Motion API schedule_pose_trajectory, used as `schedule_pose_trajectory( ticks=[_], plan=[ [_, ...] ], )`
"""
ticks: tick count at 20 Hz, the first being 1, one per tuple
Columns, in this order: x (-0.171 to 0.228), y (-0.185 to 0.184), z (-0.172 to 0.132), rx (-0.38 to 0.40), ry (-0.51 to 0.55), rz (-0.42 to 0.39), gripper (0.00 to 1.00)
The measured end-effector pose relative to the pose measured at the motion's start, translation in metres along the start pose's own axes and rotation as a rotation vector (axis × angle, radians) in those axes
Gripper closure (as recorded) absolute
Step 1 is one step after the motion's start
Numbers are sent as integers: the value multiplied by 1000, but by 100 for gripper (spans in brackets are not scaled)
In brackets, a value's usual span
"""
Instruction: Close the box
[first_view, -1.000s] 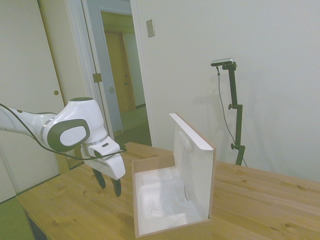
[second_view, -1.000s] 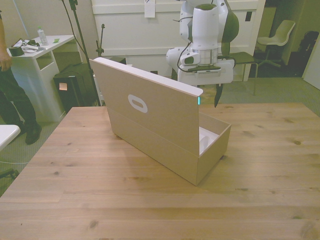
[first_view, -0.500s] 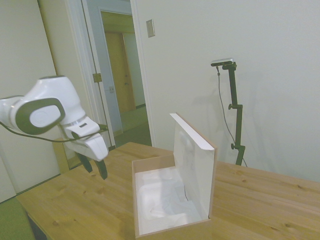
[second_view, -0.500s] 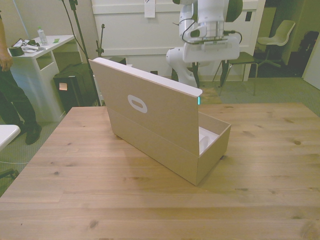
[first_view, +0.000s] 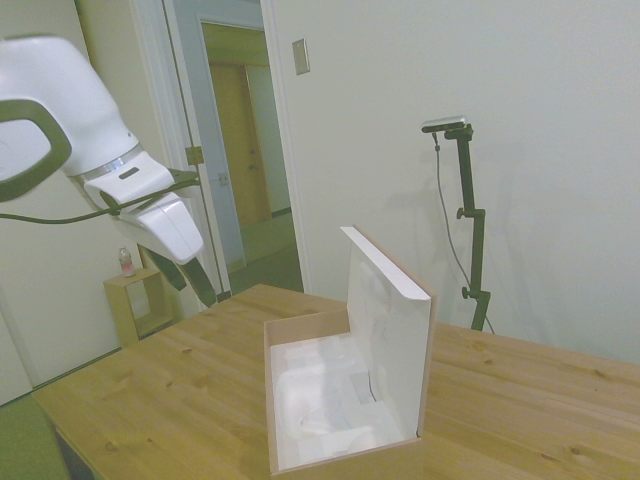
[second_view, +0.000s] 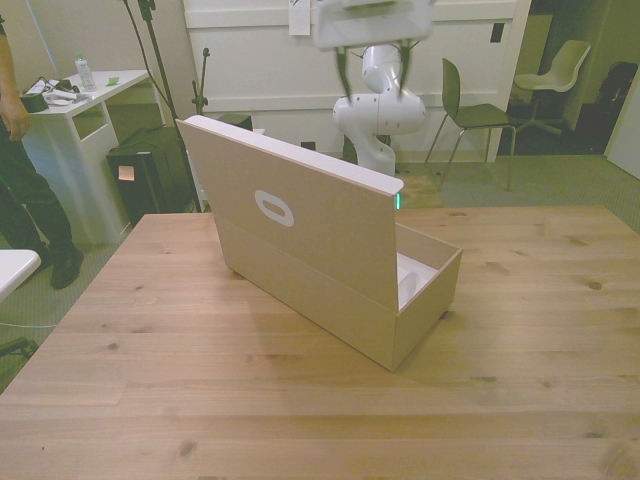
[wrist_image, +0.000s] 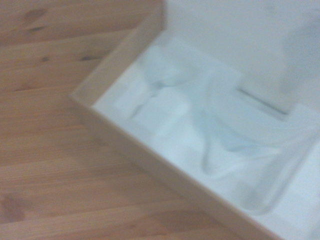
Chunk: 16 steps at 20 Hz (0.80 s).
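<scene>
Currently the box sits near the middle of the table with its lid standing upright. Brown cardboard forms the outer walls; white moulded foam with recessed pockets lines the base, and the lid's inner face is white. A white oval mark shows on the lid's outer face. The gripper hangs high at roughly 10 o'clock from the box, well apart from it. Its fingers appear dark and partly overlapped, but the front view shows them apart, so the jaws are open. The wrist view is blurred.
</scene>
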<state>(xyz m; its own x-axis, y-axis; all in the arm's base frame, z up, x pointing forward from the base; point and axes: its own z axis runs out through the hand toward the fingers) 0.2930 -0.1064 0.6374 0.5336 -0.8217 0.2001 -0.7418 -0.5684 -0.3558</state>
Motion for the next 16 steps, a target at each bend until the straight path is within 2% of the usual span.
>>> schedule_pose_trajectory(
  ticks=[1, 3, 7, 10, 13, 16],
  plan=[
    [16, 22, -14, 24, 3, 17, 0],
    [32, 37, -44, 57, 31, 34, 0],
    [38, 16, -89, 87, 71, 30, 0],
    [58, 8, -121, 105, 108, 69, 0],
    [90, 8, -141, 117, 137, 129, 0],
    [124, 4, -142, 108, 151, 182, 0]
  ],
)
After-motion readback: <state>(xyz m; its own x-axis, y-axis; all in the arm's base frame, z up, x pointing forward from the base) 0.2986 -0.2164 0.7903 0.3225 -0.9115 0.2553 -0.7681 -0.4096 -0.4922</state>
